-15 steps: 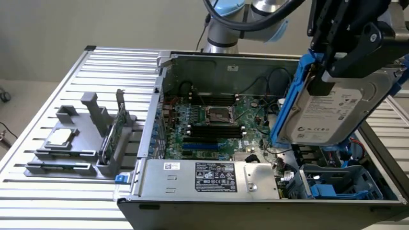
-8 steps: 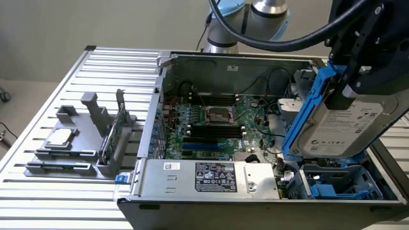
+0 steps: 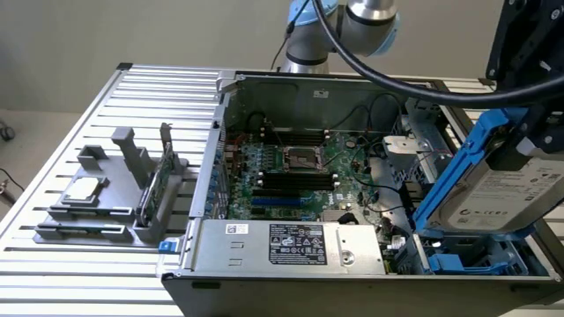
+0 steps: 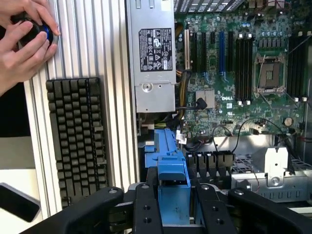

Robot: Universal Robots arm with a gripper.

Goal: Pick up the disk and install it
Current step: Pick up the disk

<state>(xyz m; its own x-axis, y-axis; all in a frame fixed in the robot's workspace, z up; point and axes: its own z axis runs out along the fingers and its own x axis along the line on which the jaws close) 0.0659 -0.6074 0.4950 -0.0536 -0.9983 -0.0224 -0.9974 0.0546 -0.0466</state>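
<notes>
- Exterior view: a black two-fingered gripper [image 3: 529,142] at three o'clock pinched a flat, rectangular, silver-grey metal disk [image 3: 511,195] with a white label, framed by a bright blue plastic carrier.
- The disk hung tilted at four o'clock over the drive bay in the corner of an open grey metal computer case [image 3: 291,92]. Whether its lower end touched the bay could not be told.
- A green motherboard [image 3: 300,165] filled the case's centre, and a silver box-shaped power supply [image 3: 282,247] sat at six o'clock.
- At nine o'clock, on the ribbed aluminium table [image 3: 132,99], a grey plastic fixture [image 3: 97,211] carried a small square silver chip [image 3: 82,189] and a thin green circuit card [image 3: 165,175] standing on edge.
- Wrist view: the black fingers [image 4: 146,209] stood on either side of the blue carrier, jaws pressed against it, with the bay just beyond.
- A black keyboard [image 4: 78,141] lay on the table beside the case, and a person's hands [image 4: 22,48] held a small black-and-blue object near one end of it.
</notes>
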